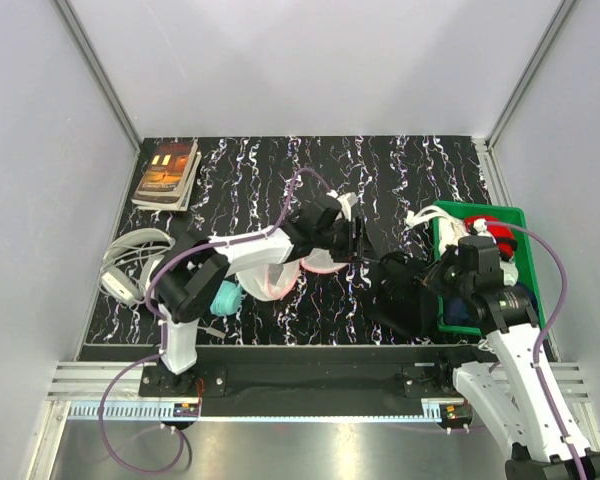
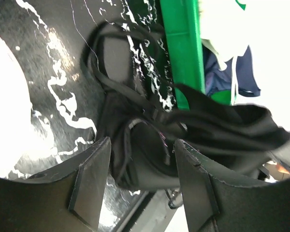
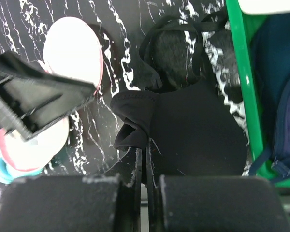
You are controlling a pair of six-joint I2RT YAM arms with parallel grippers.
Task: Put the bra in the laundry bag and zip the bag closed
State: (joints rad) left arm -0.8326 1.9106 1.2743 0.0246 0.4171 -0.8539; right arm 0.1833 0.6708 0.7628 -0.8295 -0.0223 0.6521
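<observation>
The black bra (image 1: 405, 300) hangs in a bunch just left of the green tray, lifted by my right gripper (image 1: 443, 276), which is shut on a fold of it (image 3: 147, 151). Its cup and straps (image 3: 183, 58) trail over the marbled table. My left gripper (image 1: 360, 240) is open, its two fingers (image 2: 94, 179) either side of the bra's cup (image 2: 150, 154), which sits just past the tips. The laundry bag (image 1: 278, 283), a round white mesh case with pink trim, lies open under the left arm; both halves show in the right wrist view (image 3: 72, 53).
A green tray (image 1: 442, 300) of red, white and navy clothes stands at the right. A small teal item lies beside the bag. Books (image 1: 167, 172) sit at the back left, and a white coiled item (image 1: 130, 265) at the left edge.
</observation>
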